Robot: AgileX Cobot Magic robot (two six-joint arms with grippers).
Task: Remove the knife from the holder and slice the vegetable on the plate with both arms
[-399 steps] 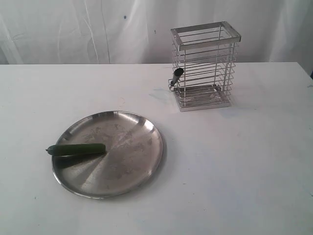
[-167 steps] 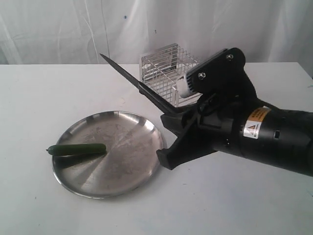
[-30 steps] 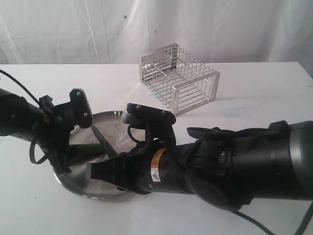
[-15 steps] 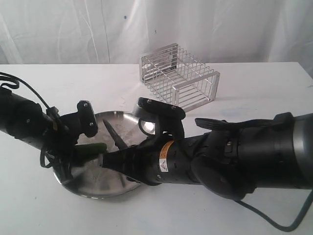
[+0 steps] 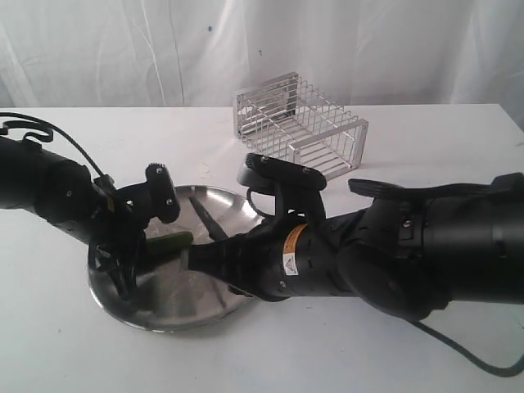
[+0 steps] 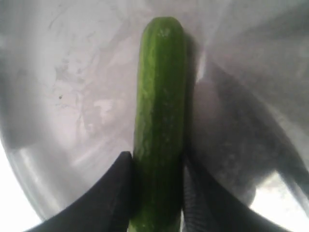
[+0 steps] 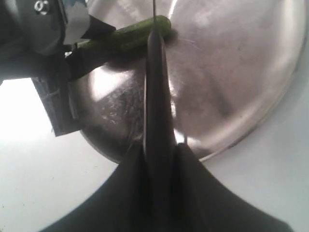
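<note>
Two arms at work over the plate (image 5: 237, 211), which sits toward the bench's front-left. Holder (image 5: 299, 131) lies tipped on its side near the back edge, centre, empty of the knife; step one of the task reads as done.

Left gripper (image 6: 157, 193): fingers (image 6: 113, 193) closed against both flanks of the vegetable (image 6: 159, 111), clamped on one end. Vegetable lies flat on the plate, the far end free and rounded, whole; no cut face visible in any view.

Right gripper (image 7: 159, 159): jaws closed on the knife (image 7: 155, 87) at the handle, blade running out from between them. In the right wrist view the blade crosses over the vegetable close to its free end. In the exterior view the blade (image 5: 209, 219) is angled up above the plate, tip away from the metal. Whether the edge touches the skin: cannot tell.

Step in hand (judgement): slicing, first cut not yet made.

Next move calls for: blade brought down square across the vegetable, well clear of the left fingers, with the left clamp steady so the piece does not roll. Risk: the edge skidding on the curved skin, or striking the plate hard.
</note>
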